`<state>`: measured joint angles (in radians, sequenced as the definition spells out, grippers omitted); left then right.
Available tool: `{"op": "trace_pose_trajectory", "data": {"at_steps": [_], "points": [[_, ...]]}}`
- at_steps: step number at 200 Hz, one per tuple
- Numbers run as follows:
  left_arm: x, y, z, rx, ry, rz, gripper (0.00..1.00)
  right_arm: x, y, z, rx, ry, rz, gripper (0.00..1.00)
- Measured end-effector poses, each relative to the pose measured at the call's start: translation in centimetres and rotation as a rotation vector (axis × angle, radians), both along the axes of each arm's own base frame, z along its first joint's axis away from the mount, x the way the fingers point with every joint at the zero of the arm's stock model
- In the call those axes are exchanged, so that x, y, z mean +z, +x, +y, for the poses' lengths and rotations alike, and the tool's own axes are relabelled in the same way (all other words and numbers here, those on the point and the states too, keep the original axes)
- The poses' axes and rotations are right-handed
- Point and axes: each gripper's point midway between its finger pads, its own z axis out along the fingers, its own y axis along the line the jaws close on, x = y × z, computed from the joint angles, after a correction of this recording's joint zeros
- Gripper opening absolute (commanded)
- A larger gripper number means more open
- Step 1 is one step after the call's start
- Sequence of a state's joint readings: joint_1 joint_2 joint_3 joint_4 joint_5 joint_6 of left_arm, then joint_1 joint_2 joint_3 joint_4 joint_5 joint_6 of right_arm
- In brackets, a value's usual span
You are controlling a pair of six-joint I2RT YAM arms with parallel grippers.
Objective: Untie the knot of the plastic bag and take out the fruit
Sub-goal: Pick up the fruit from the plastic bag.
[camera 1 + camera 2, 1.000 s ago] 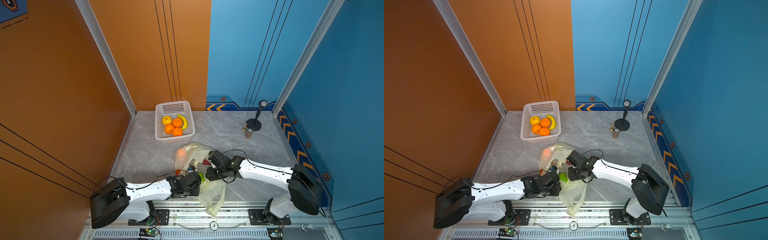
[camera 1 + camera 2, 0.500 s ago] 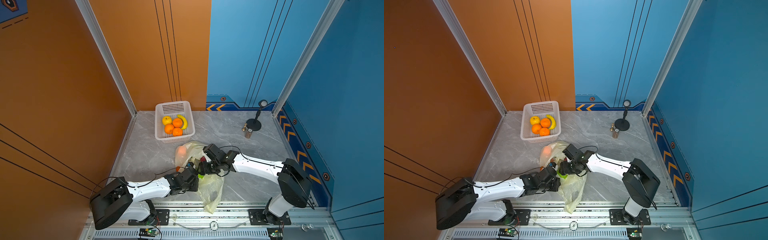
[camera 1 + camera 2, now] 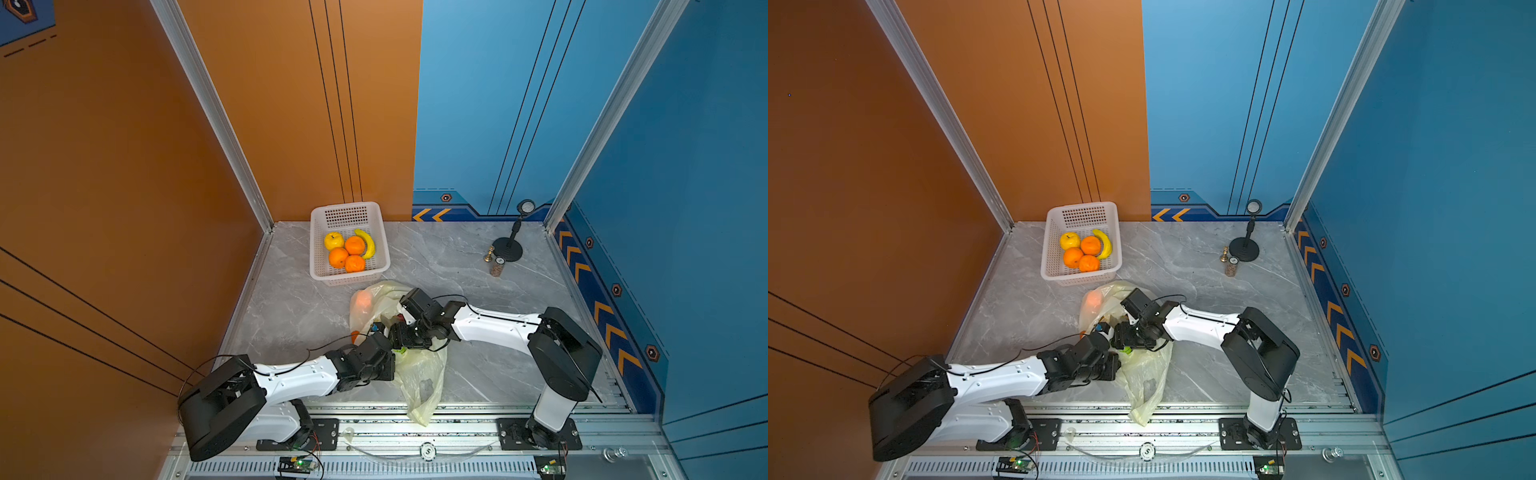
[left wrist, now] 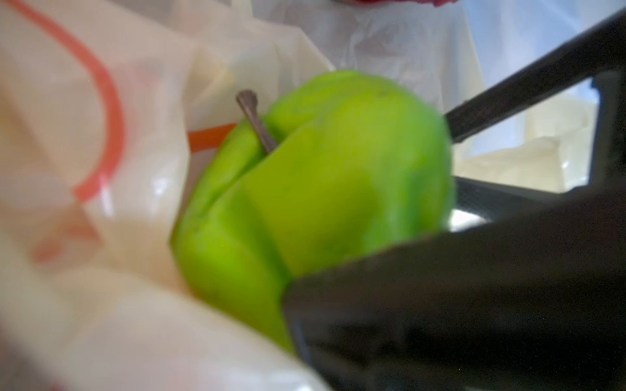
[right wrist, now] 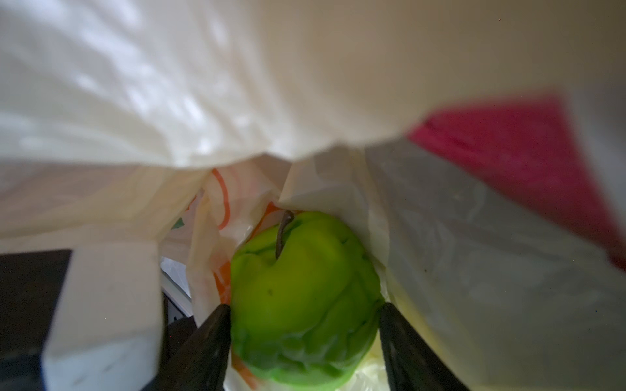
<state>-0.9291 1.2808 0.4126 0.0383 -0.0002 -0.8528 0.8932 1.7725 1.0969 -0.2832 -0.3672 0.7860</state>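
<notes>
The pale-yellow plastic bag lies open at the table's front, with one tail hanging over the front rail. No knot shows. My right gripper reaches inside the bag. Both its fingertips press on a green fruit. My left gripper is shut at the bag's mouth, with film draped over its jaws. An orange glows through the bag's far side. The pink dragon fruit lies behind a fold of film.
A white perforated basket at the back holds three oranges, a yellow round fruit and a banana. A black lamp stand and a small bottle stand at the back right. Orange and blue walls enclose the table.
My right gripper has pushed deeper into the bag, toward the left gripper, and its fingers now sit on the green fruit. The left arm has shifted slightly with the bag's edge.
</notes>
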Motion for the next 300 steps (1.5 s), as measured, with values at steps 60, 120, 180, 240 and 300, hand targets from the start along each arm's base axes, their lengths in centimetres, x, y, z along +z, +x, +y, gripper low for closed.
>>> {"op": "trace_pose_trajectory", "data": {"at_steps": [60, 120, 180, 240, 300], "points": [[0.0, 0.4, 0.2, 0.004, -0.001, -0.011, 0.11, 0.4, 0.8, -0.2, -0.044, 0.042, 0.008, 0.38], [0.1, 0.6, 0.2, 0.006, -0.003, -0.019, 0.16, 4.6, 3.2, -3.0, -0.156, 0.116, -0.076, 0.35], [1.2, 1.0, 0.5, -0.011, 0.005, -0.065, 0.64, 6.0, 3.4, -5.6, -0.204, 0.134, -0.105, 0.36], [7.5, 1.2, 2.4, -0.027, -0.03, -0.249, 0.91, 11.4, 4.3, -8.6, -0.273, 0.207, -0.195, 0.36], [16.4, 1.8, 4.5, -0.071, -0.112, -0.598, 0.97, 16.6, 5.6, -9.4, -0.295, 0.281, -0.264, 0.37]]}}
